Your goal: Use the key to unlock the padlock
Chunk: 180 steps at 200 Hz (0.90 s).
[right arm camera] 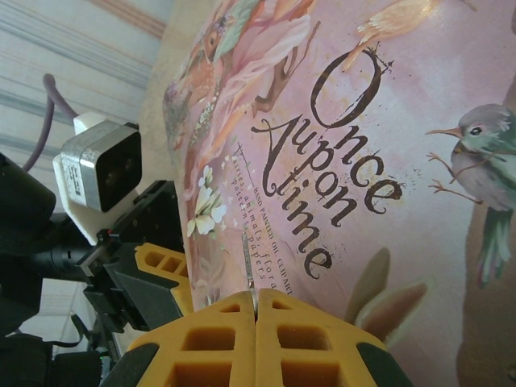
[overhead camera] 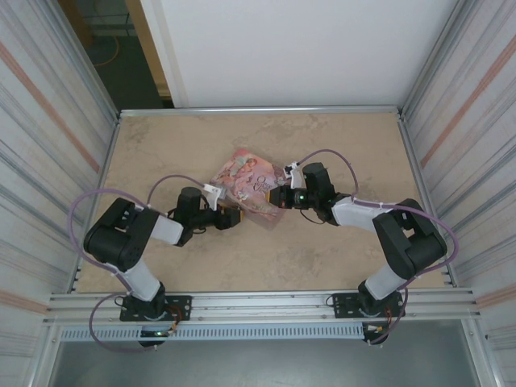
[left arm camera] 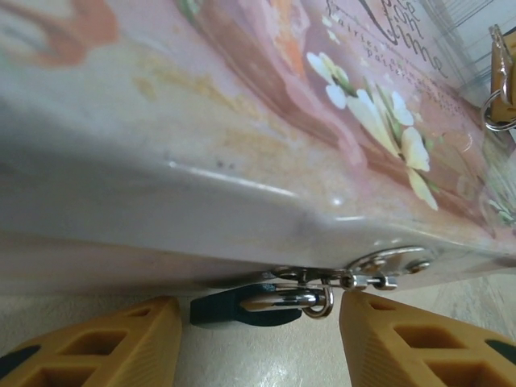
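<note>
Two arms reach inward, forearms low, to the pink tin (overhead camera: 250, 181) at centre frame in the top view. Left gripper (left arm camera: 260, 326) jaws stand partly open, straddling the dark teal padlock (left arm camera: 230, 308) that hangs at the tin's lower edge, bottom centre. Right gripper (right arm camera: 255, 302) jaws are closed, pinching the key (right arm camera: 248, 266) over the lid.

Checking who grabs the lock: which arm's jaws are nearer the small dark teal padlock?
Left. The left jaws, open, flank the small dark teal padlock at the pink tin box's lower edge; the right jaws, shut on a thin metal key, hover over its lid.
</note>
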{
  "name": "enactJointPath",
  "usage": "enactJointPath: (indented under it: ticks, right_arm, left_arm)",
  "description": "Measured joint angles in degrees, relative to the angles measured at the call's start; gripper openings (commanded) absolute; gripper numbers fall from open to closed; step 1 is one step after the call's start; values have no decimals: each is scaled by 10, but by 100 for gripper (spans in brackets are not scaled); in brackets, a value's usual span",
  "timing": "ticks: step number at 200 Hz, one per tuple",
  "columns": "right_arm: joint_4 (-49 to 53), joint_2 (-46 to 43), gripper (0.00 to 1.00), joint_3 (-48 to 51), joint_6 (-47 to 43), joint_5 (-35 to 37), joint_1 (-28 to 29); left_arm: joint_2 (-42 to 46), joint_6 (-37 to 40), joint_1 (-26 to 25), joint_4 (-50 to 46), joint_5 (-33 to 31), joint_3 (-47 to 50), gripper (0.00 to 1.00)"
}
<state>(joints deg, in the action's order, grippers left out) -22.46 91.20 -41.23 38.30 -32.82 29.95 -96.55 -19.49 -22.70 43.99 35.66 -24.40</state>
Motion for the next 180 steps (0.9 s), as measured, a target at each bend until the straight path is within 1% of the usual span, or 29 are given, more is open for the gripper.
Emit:
enactJointPath:
  ticks: [75,110,180]
  right_arm:
    - [0,0,0,0,0,0,0]
    - [0,0,0,0,0,0,0]
    - [0,0,0,0,0,0,0]
  left_arm:
    - [-11,0,-4,17,2,0,52]
    - [-11,0,-14,17,-18,0,48]
    - [-3,4,-37,-1,-67,-3,43]
